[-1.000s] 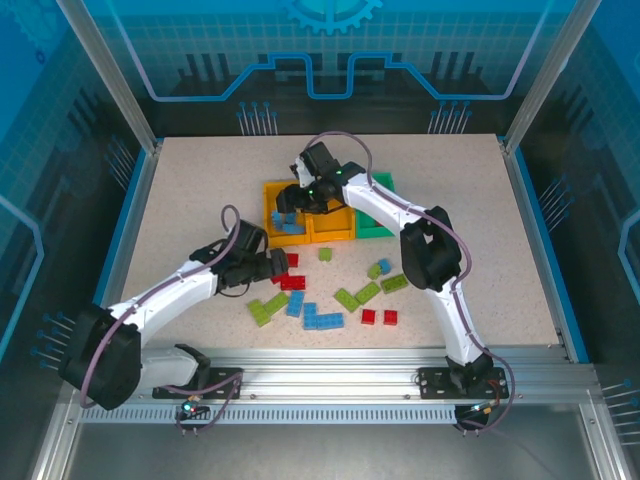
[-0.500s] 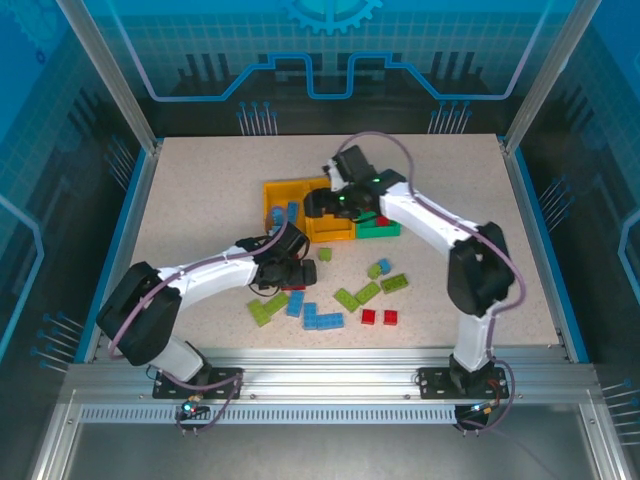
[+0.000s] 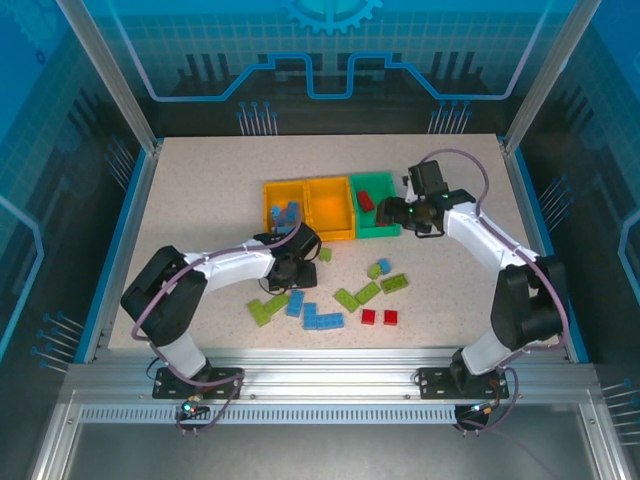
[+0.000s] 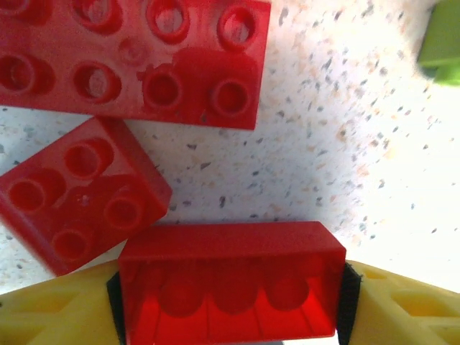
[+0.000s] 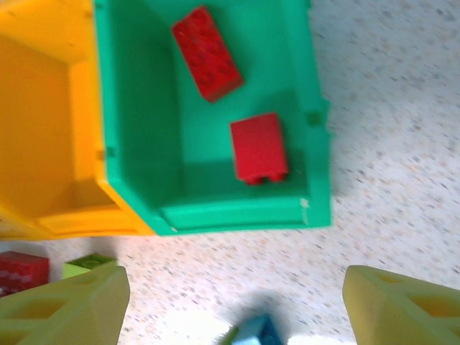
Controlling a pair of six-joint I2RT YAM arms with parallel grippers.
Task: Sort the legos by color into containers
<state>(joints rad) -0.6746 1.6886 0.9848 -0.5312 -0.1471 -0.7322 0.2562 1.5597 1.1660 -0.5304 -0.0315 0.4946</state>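
Red lego (image 4: 228,259) sits clamped between the left gripper's (image 4: 230,307) jaws near the tabletop's (image 3: 200,180) centre, just in front of the containers (image 3: 328,205). The right gripper (image 5: 230,302) hovers over the green bin's (image 5: 237,212) near wall, jaws wide and empty. Two red bricks (image 5: 207,52) lie inside the bin. Loose legos (image 3: 322,320) lie scattered toward the near edge.

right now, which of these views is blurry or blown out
Left wrist: the table glares white on the right, the green lego top right is out of focus, the red lego in the left gripper is sharp. Right wrist: soft throughout, the blue lego at the bottom edge smeared, the green bin fuzzy-edged. Top external: evenly lit and crisp.
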